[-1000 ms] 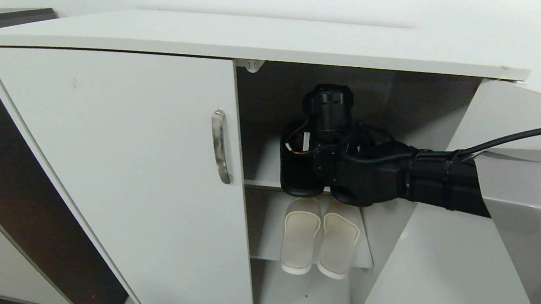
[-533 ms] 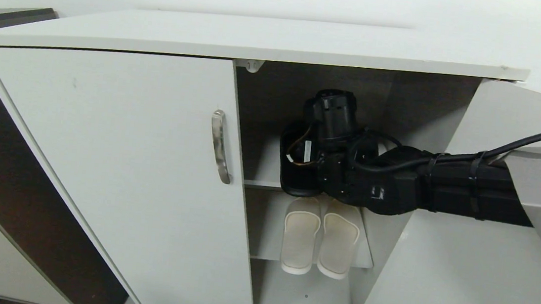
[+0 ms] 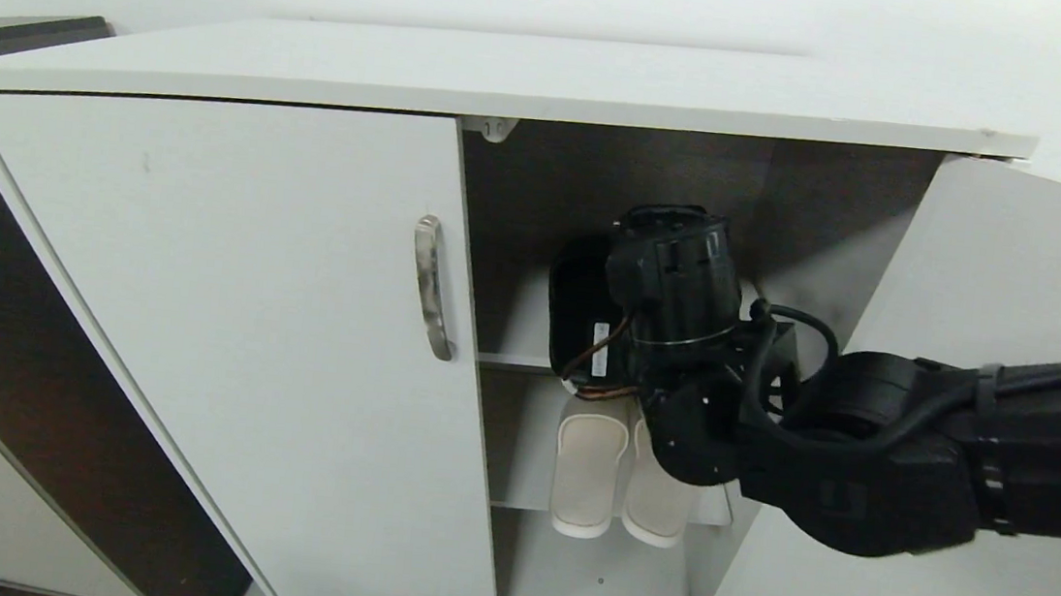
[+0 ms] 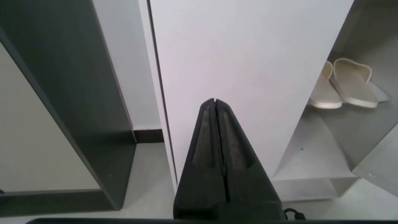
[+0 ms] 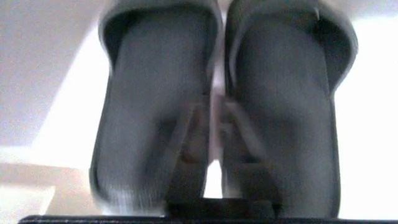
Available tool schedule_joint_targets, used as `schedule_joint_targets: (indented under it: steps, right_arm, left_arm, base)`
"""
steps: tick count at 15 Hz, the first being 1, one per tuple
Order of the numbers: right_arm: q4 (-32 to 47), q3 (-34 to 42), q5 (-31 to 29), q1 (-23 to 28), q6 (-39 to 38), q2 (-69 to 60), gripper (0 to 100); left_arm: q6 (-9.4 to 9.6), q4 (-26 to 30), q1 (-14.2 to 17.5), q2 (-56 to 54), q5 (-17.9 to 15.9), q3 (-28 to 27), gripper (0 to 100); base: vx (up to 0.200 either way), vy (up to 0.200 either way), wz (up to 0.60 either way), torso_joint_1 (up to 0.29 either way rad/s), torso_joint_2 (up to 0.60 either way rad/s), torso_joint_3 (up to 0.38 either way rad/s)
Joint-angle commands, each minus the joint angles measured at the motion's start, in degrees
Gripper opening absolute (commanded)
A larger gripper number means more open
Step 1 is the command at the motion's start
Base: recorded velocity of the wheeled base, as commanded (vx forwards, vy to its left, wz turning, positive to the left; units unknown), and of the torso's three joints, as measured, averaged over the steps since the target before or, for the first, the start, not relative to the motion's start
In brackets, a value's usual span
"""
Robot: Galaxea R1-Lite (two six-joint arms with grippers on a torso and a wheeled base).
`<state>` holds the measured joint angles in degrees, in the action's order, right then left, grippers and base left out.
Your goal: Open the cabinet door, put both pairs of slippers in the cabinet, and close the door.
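**Black slippers on the top shelf, right claw facing them**

The left claw [image 4: 214,104] hangs outside the cabinet [image 3: 513,72], its two fingers pressed together on nothing. The right door [image 3: 978,302] stands open, and the right arm [image 3: 864,476] reaches inside. At seven o'clock from its wrist, the white slippers [image 3: 587,464] lie side by side on the lower shelf [image 3: 520,453]. At ten o'clock, the black slippers [image 5: 155,93] sit on the upper shelf [image 3: 513,326]. The right claw [image 5: 214,118] points at the gap between them. Its fingers look a little apart, but the blur hides whether they touch the slippers.
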<state>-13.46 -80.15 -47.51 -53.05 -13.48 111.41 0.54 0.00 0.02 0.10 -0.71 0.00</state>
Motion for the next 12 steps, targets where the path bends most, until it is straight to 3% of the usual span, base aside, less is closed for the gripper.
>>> schedule_joint_targets:
  steps: [1,4,12]
  right_arm:
    - [-2.3,7.5,0.0,-2.8,-0.2,-6.5,0]
    - [-5.3,13.3,0.0,-6.3,0.0,-10.1,0]
    - [-5.4,14.8,0.0,-7.4,0.5,-10.0,0]
  left_arm:
    - [-0.01,0.0,0.1,0.0,0.0,0.0,0]
    - [-0.01,0.0,0.1,0.0,0.0,0.0,0]
    - [-0.01,0.0,0.1,0.0,0.0,0.0,0]
  base:
    - [0.000,0.000,0.00,0.000,0.00,0.000]
    - [0.000,0.000,0.00,0.000,0.00,0.000]
    - [0.000,0.000,0.00,0.000,0.00,0.000]
